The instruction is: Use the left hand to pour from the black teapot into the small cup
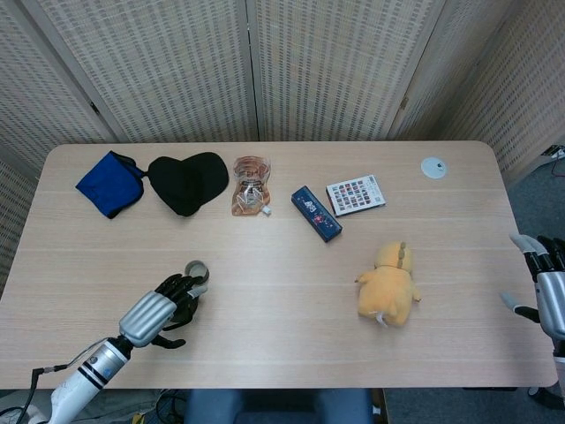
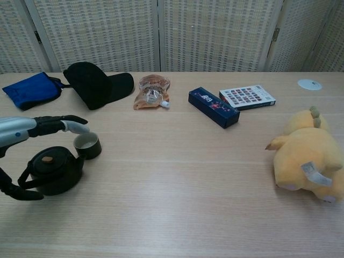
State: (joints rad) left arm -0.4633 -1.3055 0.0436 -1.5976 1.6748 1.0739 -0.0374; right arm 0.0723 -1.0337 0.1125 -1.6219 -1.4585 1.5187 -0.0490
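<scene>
Your left hand (image 1: 157, 311) hangs over the squat black teapot with a looped handle (image 2: 52, 171), which sits at the near left of the pale wooden table (image 1: 282, 265). From the chest view the fingers (image 2: 51, 124) reach over the pot's far side and the thumb curls round on the near side by the handle — spread wide, with a gap showing, so the pot is not gripped. From the head view the hand covers most of the pot.

The small dark round cup (image 2: 87, 145) stands just beside the teapot on its far right, close to the spout, upright and open at the top.

Your right hand (image 1: 546, 284) sits off the near right edge of the table, well apart from everything, fingers parted and holding nothing.

Along the far side, left to right: a blue cloth pouch (image 1: 109, 183), a black cap (image 1: 187, 181), a clear brownish snack packet (image 1: 251, 185), a dark blue oblong box (image 1: 316, 213), a flat card of coloured squares (image 1: 355, 193) and a small white disc (image 1: 433, 167). A yellow plush toy (image 1: 388, 284) lies at the near right — on its side, by the look of it.
</scene>
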